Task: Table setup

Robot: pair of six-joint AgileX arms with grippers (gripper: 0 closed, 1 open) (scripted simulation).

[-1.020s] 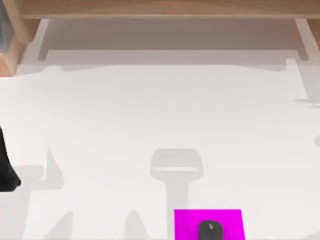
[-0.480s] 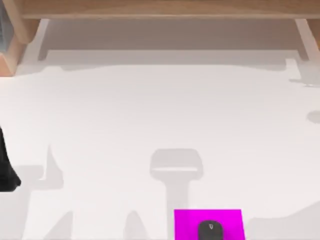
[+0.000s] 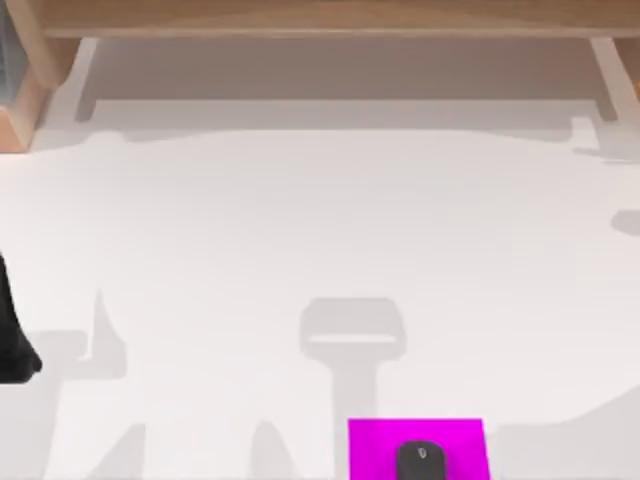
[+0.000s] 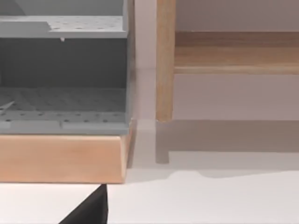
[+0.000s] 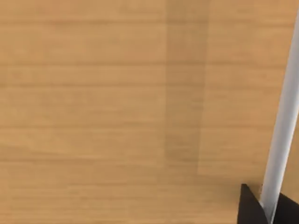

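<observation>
left pincer point(image 3: 15, 345) sits at the table's point(image 3: 320, 230) left edge, finger state unclear

Light-brown wood-grain surface point(image 5: 117, 112) across nearly the whole right wrist view, grain running horizontally. Faint darker vertical band point(image 5: 184, 84) down the wood. Thin white bar point(image 5: 282, 126), slightly tilted, at one edge. Dark black part point(image 5: 250, 207) at the bar's foot.

My left arm point(image 3: 12, 330) sits parked, a dark shape at the table's left edge.
</observation>
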